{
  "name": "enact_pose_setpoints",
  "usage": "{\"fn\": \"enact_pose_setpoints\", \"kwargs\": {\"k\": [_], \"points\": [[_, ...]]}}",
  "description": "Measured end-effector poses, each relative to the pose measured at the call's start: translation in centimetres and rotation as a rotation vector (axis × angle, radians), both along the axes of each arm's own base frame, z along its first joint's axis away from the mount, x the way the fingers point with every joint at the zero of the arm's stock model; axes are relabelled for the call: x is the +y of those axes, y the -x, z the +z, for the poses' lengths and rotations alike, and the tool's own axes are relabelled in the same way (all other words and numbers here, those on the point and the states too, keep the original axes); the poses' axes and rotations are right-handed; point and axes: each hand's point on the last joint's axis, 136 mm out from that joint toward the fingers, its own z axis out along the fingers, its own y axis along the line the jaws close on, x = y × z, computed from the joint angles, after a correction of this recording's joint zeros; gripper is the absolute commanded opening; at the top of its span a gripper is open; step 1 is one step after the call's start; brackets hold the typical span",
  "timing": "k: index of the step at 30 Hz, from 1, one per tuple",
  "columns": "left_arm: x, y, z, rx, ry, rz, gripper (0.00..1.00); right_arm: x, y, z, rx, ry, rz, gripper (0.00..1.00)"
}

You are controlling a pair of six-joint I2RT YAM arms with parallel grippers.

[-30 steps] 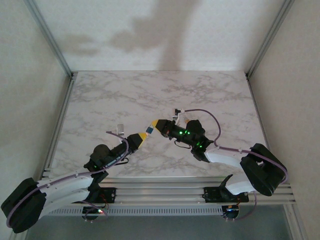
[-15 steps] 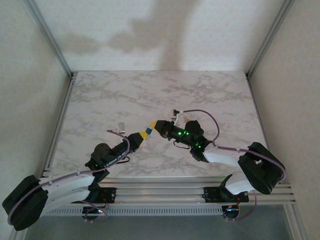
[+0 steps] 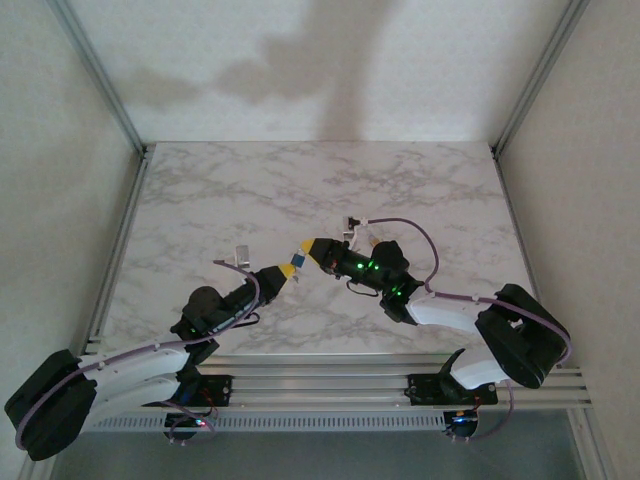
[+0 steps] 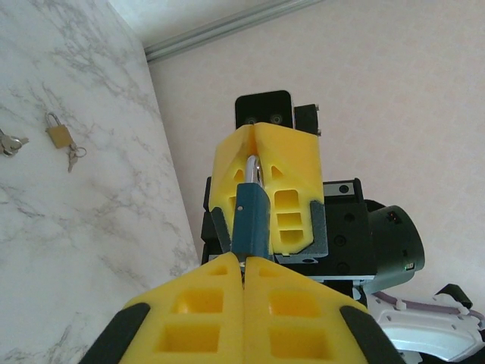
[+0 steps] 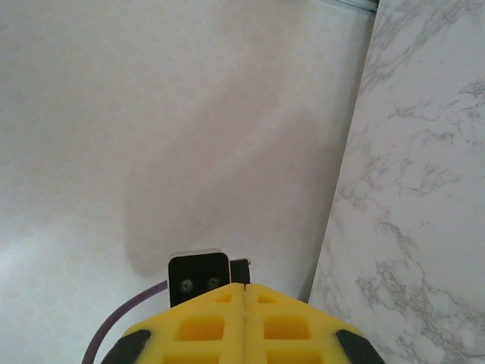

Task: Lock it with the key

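Note:
A small blue padlock [image 4: 250,220] hangs in the air between both grippers, also visible from above [image 3: 299,258]. My right gripper [image 4: 255,152] is shut on its silvery shackle end and shows shut in its own view [image 5: 245,287]. My left gripper [image 4: 244,262] is shut right under the padlock's lower end. A thin pale sliver of metal, the key [image 4: 242,262], shows between its yellow fingertips at the padlock's underside. From above, the left gripper [image 3: 288,266] and right gripper [image 3: 311,248] meet tip to tip over the table's middle.
A brass padlock [image 4: 59,135] with small keys [image 4: 73,157] lies on the marble table [image 4: 83,68], more silvery keys [image 4: 9,142] beside it. From above, a small wrist camera shows on its mount beside the left gripper and another beside the right gripper.
My left gripper's fingers have closed together below the blue padlock. Both grippers have barely shifted, and the right one has stayed shut.

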Motion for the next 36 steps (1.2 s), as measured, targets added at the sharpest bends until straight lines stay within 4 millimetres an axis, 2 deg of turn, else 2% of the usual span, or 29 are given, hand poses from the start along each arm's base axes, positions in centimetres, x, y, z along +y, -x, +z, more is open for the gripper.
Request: {"fn": "enact_pose_setpoints", "kwargs": {"k": [16, 22, 30, 36], "points": [[0.9, 0.5, 0.3, -0.015, 0.019, 0.025, 0.0, -0.6, -0.2, -0.1, 0.023, 0.019, 0.002, 0.0], [1.4, 1.2, 0.5, -0.031, 0.039, 0.02, 0.0, -3.9, -4.2, 0.0, 0.036, 0.03, -0.143, 0.0], [1.8, 1.7, 1.3, -0.05, 0.055, 0.02, 0.0, -4.4, -4.8, -0.3, 0.048, 0.041, -0.161, 0.0], [2.0, 1.6, 0.8, -0.035, 0.037, 0.03, 0.0, -4.7, -5.0, -0.4, 0.049, 0.053, -0.156, 0.0]]}}
